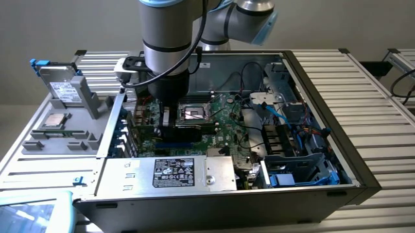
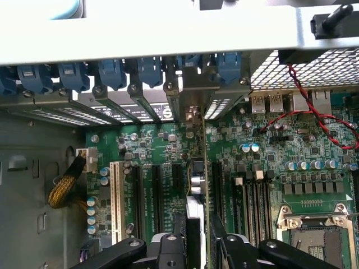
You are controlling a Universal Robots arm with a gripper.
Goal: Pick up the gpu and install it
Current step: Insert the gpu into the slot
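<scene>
Now the gripper (image 2: 196, 249) is down inside the open computer case (image 1: 214, 206), its fingers (image 2: 177, 238) clamped narrow on both faces of the gpu (image 2: 196, 174). The gpu stands on edge over the motherboard (image 2: 252, 140), among the long expansion slots (image 2: 156, 190), beside the CPU socket (image 2: 314, 235). Whether it is seated cannot be told. A hard drive (image 1: 63, 90) stands at the exterior view's left.

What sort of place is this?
Probably a robotics lab bench for PC assembly: an open computer case on a slatted table, a parts tray holding a hard drive, and the gripper holding the gpu.
</scene>
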